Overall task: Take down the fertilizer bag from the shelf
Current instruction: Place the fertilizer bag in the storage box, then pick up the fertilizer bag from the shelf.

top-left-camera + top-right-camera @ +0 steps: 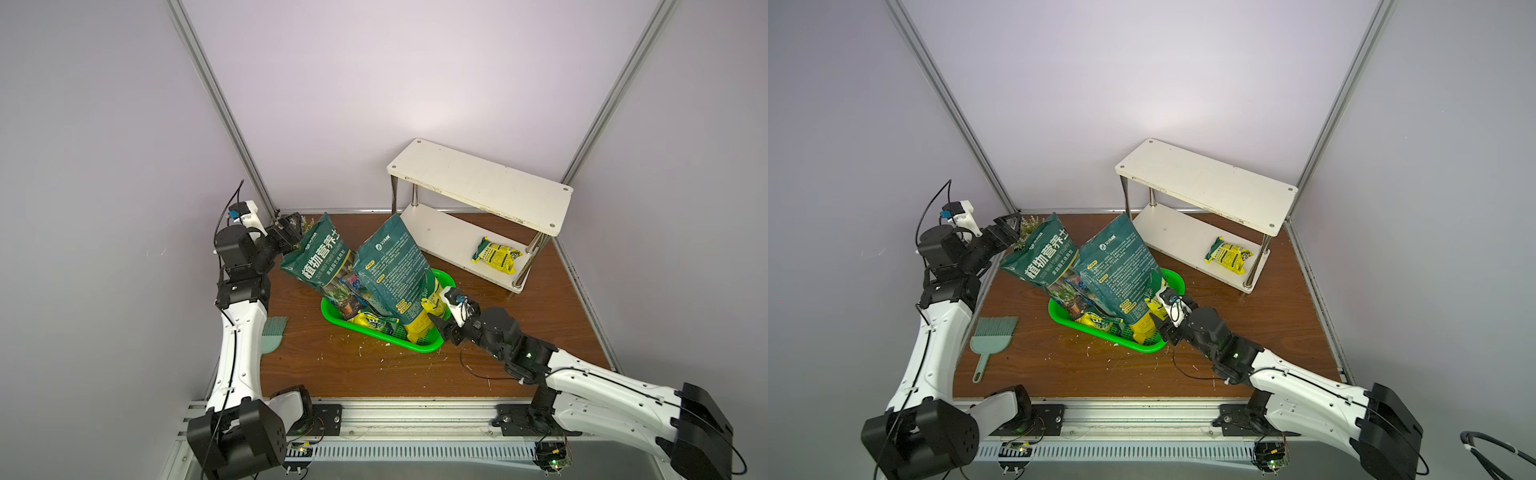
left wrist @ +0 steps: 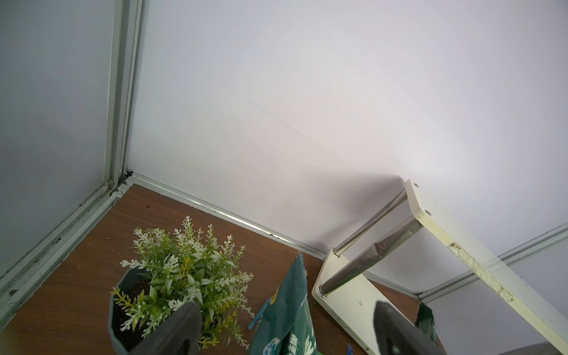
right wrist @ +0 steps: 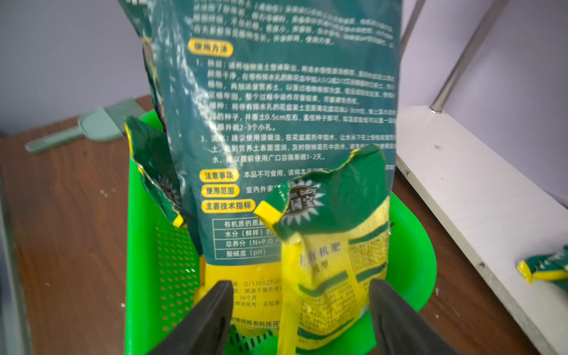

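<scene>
Right gripper [image 3: 301, 284] gapes around the small yellow-green plastic fertilizer bag [image 3: 335, 276] in the green perforated basket [image 3: 147, 276] — withdraw straight back, unsnagged; left gripper [image 2: 285, 312] also open

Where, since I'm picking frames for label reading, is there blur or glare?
Right wrist view: big green bag has blurred upper print, glare streaks; both top views: bright patch on the wall behind the shelf; left wrist view: plant sharp, fingers soft.
</scene>
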Robot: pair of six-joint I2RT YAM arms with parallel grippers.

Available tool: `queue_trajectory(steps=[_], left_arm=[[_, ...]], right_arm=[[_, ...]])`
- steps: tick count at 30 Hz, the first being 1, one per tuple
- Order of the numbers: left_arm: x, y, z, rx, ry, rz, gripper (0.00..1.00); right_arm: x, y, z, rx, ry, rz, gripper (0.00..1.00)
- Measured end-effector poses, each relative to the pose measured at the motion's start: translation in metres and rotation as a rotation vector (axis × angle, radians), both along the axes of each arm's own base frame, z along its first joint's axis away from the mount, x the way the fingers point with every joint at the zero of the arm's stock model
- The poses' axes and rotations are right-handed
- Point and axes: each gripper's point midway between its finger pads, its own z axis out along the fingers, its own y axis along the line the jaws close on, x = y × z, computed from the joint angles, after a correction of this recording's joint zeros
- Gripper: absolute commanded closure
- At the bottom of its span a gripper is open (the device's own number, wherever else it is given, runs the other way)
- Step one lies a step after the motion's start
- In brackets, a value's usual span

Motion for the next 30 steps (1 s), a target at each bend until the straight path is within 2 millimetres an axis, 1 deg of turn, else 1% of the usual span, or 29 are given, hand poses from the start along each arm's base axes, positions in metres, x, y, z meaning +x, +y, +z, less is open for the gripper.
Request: queue_trajectory(steps=[3,4,7,8,10,11,13,15,16,17,18,20,24,27,30], left_arm=[[-0.001,0.003,0.001,-0.005,-0.001,0.005,0.09],[-0.001,0.004,0.001,-0.007,-0.003,0.007,0.09],[-0.001,0.006,0.003,-0.015,-0.009,0.01,0.09],[-0.001,0.006,0.003,-0.016,-0.011,0.009,0.09],[-0.001,0.006,0.003,-0.019,-0.013,0.005,0.09],[-0.001,0.005,0.004,-0.02,-0.014,0.002,0.09],[-0.001,0.005,0.004,-0.02,-0.016,0.0,0.09],[-0.001,0.004,0.005,-0.02,-0.018,-0.003,0.09],[-0.001,0.004,0.004,-0.02,-0.018,-0.003,0.09],[-0.001,0.004,0.004,-0.02,-0.019,-0.003,0.09],[-0.001,0.004,0.004,-0.021,-0.018,-0.004,0.09],[-0.001,0.004,0.003,-0.023,-0.017,-0.006,0.09],[-0.001,0.004,0.003,-0.025,-0.018,-0.007,0.09],[-0.001,0.005,0.002,-0.025,-0.017,-0.006,0.09],[-0.001,0.005,0.001,-0.029,-0.015,-0.008,0.09]], right_arm=[[0.0,-0.023,0.022,0.104,-0.035,-0.091,0.2],[0.002,-0.031,0.027,0.133,-0.04,-0.133,0.2],[0.015,-0.059,0.029,0.205,-0.022,-0.31,0.24],[0.022,-0.069,0.026,0.225,-0.009,-0.382,0.25],[0.036,-0.086,0.015,0.243,0.028,-0.5,0.25],[0.045,-0.096,0.005,0.247,0.053,-0.561,0.25],[0.063,-0.112,-0.015,0.258,0.106,-0.669,0.25],[0.081,-0.13,-0.04,0.254,0.175,-0.786,0.24],[0.087,-0.138,-0.049,0.257,0.203,-0.839,0.2],[0.093,-0.146,-0.056,0.266,0.225,-0.901,0.08],[0.098,-0.153,-0.059,0.281,0.238,-0.962,0.04],[0.106,-0.159,-0.056,0.33,0.247,-1.048,0.05],[0.123,-0.161,-0.042,0.446,0.231,-1.116,0.05],[0.129,-0.168,-0.046,0.492,0.24,-1.154,0.05],[0.133,-0.184,-0.055,0.517,0.252,-1.215,0.05]])
